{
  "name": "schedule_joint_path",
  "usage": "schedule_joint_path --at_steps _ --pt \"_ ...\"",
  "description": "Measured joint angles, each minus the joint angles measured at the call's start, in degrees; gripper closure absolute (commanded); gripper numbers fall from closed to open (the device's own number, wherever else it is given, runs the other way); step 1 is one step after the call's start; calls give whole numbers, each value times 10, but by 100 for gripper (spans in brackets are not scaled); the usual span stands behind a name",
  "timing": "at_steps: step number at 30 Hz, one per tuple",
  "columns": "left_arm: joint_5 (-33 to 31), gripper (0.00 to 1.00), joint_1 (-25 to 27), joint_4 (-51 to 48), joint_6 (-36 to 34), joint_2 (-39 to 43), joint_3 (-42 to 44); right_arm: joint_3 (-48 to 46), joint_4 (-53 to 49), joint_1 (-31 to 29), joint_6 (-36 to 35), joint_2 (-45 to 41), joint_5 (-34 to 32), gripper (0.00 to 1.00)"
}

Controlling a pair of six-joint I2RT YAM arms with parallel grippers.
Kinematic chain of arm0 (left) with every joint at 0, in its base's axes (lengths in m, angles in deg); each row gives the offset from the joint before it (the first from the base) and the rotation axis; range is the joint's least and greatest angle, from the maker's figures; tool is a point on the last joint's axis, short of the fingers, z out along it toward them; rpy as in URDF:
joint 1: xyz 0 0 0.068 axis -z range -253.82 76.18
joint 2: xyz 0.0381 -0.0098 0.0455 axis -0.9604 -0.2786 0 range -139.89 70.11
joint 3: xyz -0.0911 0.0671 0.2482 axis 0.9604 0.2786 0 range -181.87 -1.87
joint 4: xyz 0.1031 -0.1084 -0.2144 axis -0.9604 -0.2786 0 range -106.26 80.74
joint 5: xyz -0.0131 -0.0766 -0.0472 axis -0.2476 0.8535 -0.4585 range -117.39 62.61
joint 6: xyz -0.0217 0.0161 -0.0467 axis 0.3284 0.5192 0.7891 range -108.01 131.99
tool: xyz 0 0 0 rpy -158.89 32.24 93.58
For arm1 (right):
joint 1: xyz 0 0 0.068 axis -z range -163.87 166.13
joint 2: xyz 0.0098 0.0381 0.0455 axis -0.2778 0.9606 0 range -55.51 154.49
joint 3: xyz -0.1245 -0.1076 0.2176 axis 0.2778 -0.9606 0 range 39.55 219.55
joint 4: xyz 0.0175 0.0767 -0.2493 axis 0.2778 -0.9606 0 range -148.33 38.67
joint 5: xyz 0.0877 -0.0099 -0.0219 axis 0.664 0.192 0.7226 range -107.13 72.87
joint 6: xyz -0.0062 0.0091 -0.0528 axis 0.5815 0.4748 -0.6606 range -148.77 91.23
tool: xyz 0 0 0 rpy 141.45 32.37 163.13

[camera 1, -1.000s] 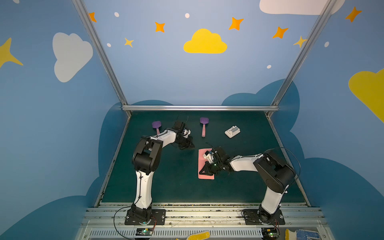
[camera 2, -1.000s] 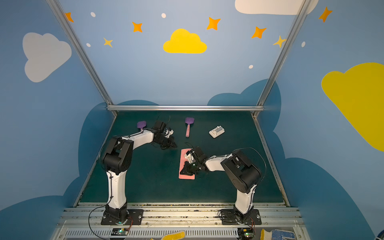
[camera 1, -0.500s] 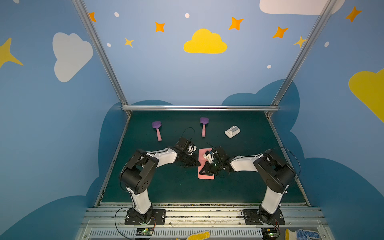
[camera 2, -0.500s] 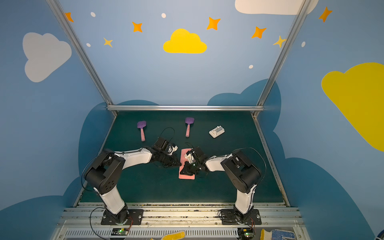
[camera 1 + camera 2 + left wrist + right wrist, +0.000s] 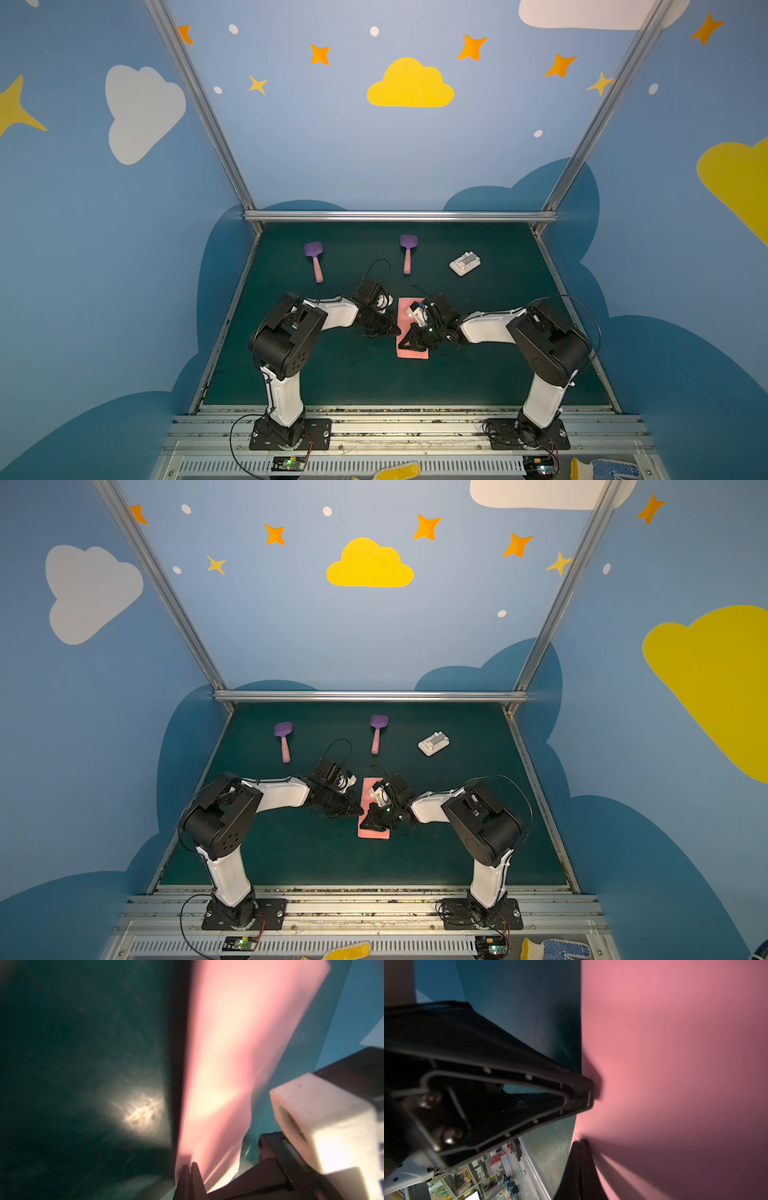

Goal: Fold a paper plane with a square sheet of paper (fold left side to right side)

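The square sheet of paper (image 5: 412, 353) (image 5: 372, 833) lies on the green mat as a narrow salmon-pink folded rectangle, long side running front to back. No paper plane is in view. My left gripper (image 5: 395, 331) (image 5: 358, 811) is shut, and its tip (image 5: 190, 1164) touches the sheet's left edge. My right gripper (image 5: 405, 344) (image 5: 365, 825) is shut too, reaching over the sheet with its tip (image 5: 580, 1140) pressed on the pink paper (image 5: 675, 1064) near that same edge. Neither grips the paper. In the right wrist view the left gripper's black finger (image 5: 571, 1093) meets the paper's edge.
Two purple spatulas with pink handles (image 5: 314, 259) (image 5: 407, 253) lie at the back of the mat. A small white plastic block (image 5: 465, 263) sits at the back right. Metal rails border the mat (image 5: 332, 374). Gloves lie on the front ledge (image 5: 602, 469).
My left arm has swung from the back of the mat, near the left spatula, forward to the paper's left edge. The right arm and the paper have stayed put.
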Motion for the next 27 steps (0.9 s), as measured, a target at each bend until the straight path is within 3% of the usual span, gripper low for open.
schedule_joint_path --at_steps 27 --pt "10 96 -50 -74 -61 -101 -155 0 0 0 -2 0 0 100"
